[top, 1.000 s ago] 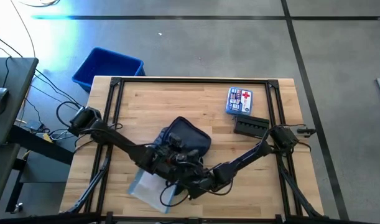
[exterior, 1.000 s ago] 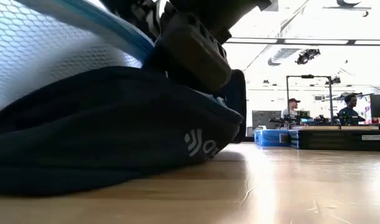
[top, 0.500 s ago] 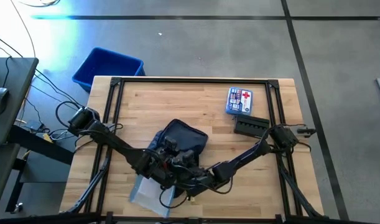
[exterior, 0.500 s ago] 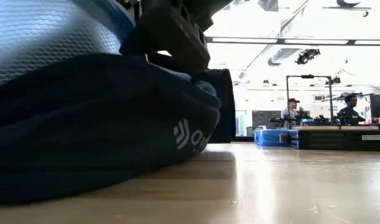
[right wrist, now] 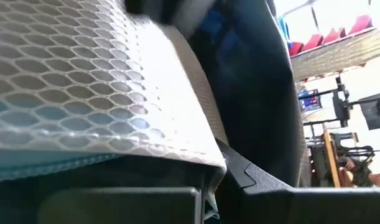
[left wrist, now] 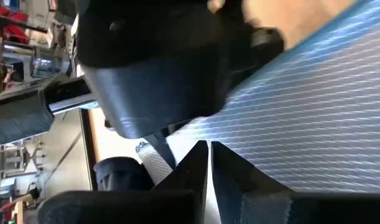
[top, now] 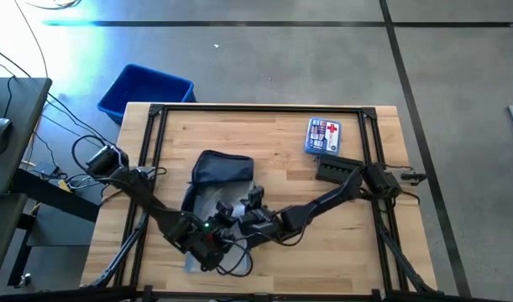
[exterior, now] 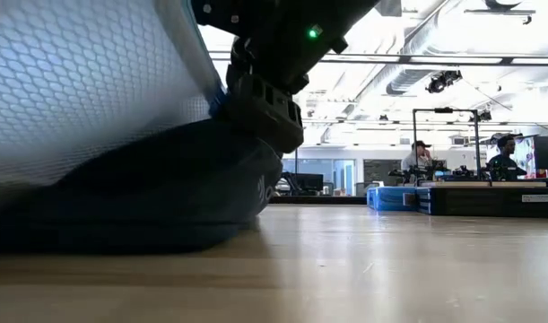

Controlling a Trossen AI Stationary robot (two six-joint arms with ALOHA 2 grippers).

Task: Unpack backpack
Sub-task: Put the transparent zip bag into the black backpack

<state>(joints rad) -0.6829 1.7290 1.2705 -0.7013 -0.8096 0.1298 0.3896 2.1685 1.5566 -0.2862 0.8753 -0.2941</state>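
From above I see the blue bin (top: 144, 91) on the floor off the far left corner of the counter (top: 273, 143). My left arm runs in from the counter's left edge toward the near middle, and the left hand (top: 204, 241) is held well up at a clear mesh-patterned pouch (top: 207, 210) that lies just in front of the backpack. In the left wrist view its fingers (left wrist: 196, 163) are drawn together to a thin slit with the ribbed pouch material right against them, so I read that hand as clenched on the pouch.

The backpack (top: 220, 170) lies slumped left of the counter's centre, dark navy, its near side meeting the pouch. From counter height the pouch (exterior: 85, 85) fills the left of the frame and rides over the backpack (exterior: 148, 193), which rests flat on the wood with a bit of white logo showing.

My right arm reaches in from the right edge and the right hand (top: 249, 216) is just beside the left one, at the pouch's near right side. In the right wrist view the honeycomb sheet (right wrist: 84, 93) lies over the fingers; whether they grip it I cannot tell.

Farther right, near the far right corner, a first-aid box (top: 323, 135) lies flat, with a black case (top: 338, 171) just in front of it.
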